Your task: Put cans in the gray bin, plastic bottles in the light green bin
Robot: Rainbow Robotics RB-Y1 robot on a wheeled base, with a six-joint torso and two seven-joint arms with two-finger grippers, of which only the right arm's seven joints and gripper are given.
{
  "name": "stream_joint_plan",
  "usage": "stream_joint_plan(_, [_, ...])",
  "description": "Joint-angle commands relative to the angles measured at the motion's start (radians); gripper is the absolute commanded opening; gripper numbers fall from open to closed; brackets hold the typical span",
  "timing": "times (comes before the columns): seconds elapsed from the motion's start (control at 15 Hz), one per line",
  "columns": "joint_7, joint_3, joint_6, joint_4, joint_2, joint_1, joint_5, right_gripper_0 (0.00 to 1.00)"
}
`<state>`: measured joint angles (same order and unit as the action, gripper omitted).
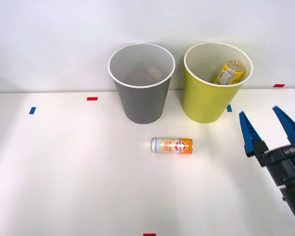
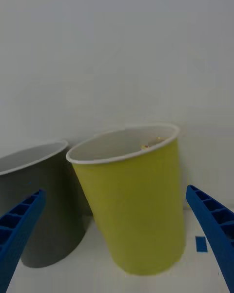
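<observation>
Can point(image 1: 172, 145), slim, silver and orange, lies on its side on the white table point(image 1: 64, 172) just in front of the gray bin point(image 1: 141, 83), long axis crosswise. Right gripper point(image 1: 266, 125), fingers wide and empty, hovers well to its right, near the light green bin point(image 1: 208, 93).

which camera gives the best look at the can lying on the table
The front view: the can lies on its side in full sight on the white table, in front of the gray bin, silver end and orange end both visible. The right wrist view faces the two bins instead.
</observation>
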<state>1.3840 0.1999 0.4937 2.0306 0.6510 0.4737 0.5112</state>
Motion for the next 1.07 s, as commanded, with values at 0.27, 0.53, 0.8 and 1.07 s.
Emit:
stream_joint_plan(0.27, [0.035, 0.010, 0.014, 0.002, -0.094, 0.158, -0.034, 0.99])
stream_joint_plan(0.53, [0.053, 0.006, 0.016, 0.003, -0.180, 0.220, -0.076, 0.99])
stream_joint_plan(0.8, [0.079, 0.006, 0.011, 0.002, -0.209, 0.229, -0.114, 0.99])
stream_joint_plan(1.07, [0.000, -0.077, -0.093, 0.002, -0.407, 0.207, -0.381, 0.99])
